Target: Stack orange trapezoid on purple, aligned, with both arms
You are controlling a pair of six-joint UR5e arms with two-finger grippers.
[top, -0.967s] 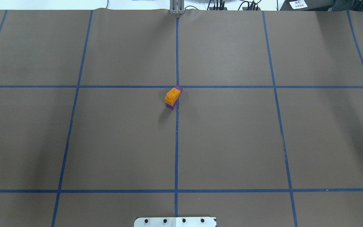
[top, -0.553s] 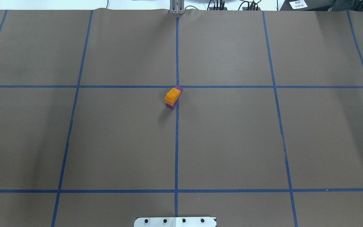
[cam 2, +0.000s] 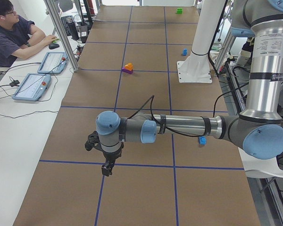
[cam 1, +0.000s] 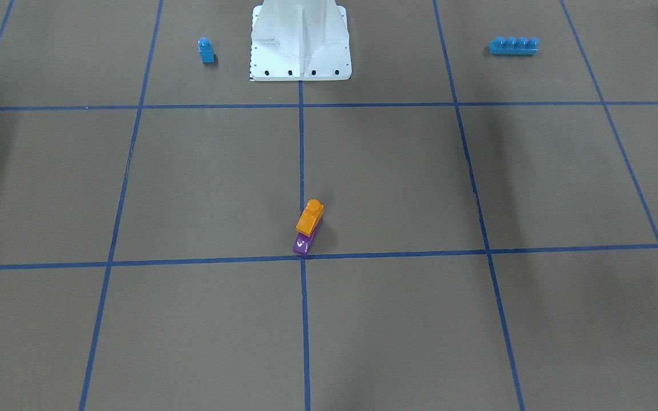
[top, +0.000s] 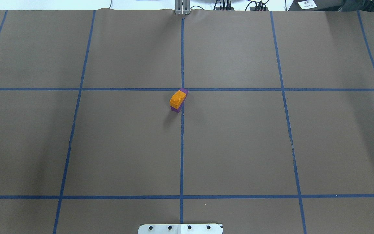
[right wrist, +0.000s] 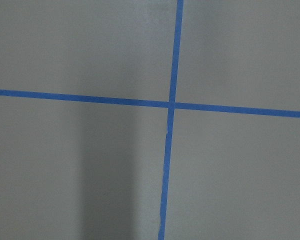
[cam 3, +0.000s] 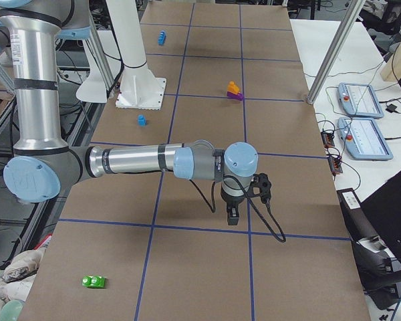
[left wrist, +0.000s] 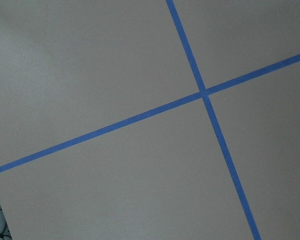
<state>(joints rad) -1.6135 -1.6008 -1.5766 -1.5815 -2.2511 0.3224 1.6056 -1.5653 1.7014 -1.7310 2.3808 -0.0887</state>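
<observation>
Far from orange trapezoid (cam 1: 310, 217) on purple (cam 1: 302, 246): base (cam 1: 300, 51), blue block (cam 1: 206, 50) & blue brick (cam 1: 513, 45).

I count 1 orange trapezoid (cam 1: 310, 217), 1 purple (cam 1: 302, 245), 1 single-stud blue blk (cam 1: 206, 50), 1 four-stud blue brick (cam 1: 513, 45), 1 green blk (cam 3: 93, 281). 2 arms: left arm (cam 2: 179, 127), right arm (cam 3: 140, 160). 1 operator (cam 2: 12, 33).

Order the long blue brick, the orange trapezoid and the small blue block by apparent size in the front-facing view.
1. long blue brick, though far away.
2. orange trapezoid; nearer the camera, so this rank is unsure.
3. small blue block.
</observation>
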